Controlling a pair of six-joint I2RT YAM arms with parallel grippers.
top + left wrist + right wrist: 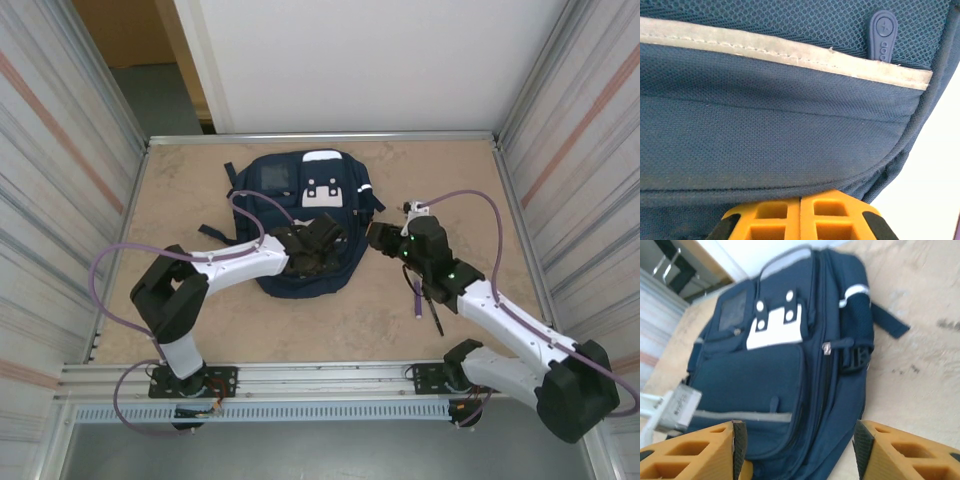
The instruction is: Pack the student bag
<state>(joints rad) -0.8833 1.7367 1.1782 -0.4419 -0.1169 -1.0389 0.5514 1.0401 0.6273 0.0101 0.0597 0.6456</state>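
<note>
The student bag (pixel 300 205), navy with white patches, lies flat in the middle of the table with its front up. My left gripper (pixel 318 246) rests on its lower front. In the left wrist view the orange fingers (pixel 780 215) are shut tip to tip against the pocket's lower seam, below a grey stripe (pixel 790 52) and a blue zipper pull (pixel 882 35). My right gripper (pixel 381 239) hovers beside the bag's right edge. It is open, and its two pads (pixel 740 447) frame the bag's (pixel 785 390) lower right corner with nothing held.
A purple pen (pixel 417 298) and a black pen (pixel 436 318) lie on the table under my right arm. Dark straps (pixel 212 232) trail out from the bag's left side. Metal walls close in the table on both sides.
</note>
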